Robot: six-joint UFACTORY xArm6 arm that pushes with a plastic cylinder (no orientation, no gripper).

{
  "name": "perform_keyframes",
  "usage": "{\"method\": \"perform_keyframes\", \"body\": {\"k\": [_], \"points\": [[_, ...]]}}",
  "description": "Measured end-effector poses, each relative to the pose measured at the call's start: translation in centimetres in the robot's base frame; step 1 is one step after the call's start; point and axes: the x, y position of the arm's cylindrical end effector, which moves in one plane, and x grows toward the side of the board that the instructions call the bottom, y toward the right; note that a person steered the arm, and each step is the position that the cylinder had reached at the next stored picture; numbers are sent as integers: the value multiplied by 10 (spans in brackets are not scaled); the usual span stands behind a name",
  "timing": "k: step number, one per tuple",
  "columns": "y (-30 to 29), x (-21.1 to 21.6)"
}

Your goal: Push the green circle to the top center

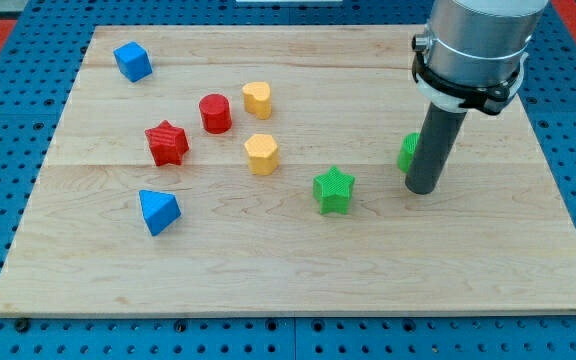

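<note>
The green circle (407, 152) lies right of the board's middle, mostly hidden behind my rod; only its left edge shows. My tip (422, 189) rests on the board at the circle's lower right side, touching or nearly touching it. A green star (333, 190) lies to the left of the tip, a short gap away.
A wooden board (288, 275) on a blue pegboard. A yellow heart (257, 98), a yellow hexagon (261, 154), a red cylinder (215, 113) and a red star (167, 143) sit left of centre. A blue cube (132, 61) is at top left, a blue triangle (157, 211) at lower left.
</note>
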Motion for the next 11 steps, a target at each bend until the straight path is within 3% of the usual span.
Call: {"method": "perform_keyframes", "body": {"k": [2, 3, 5, 6, 7, 8, 10, 11], "points": [[-2, 6], [28, -6], [-114, -116], [-118, -118], [-116, -67], [-53, -69], [-92, -157], [-72, -152]]}}
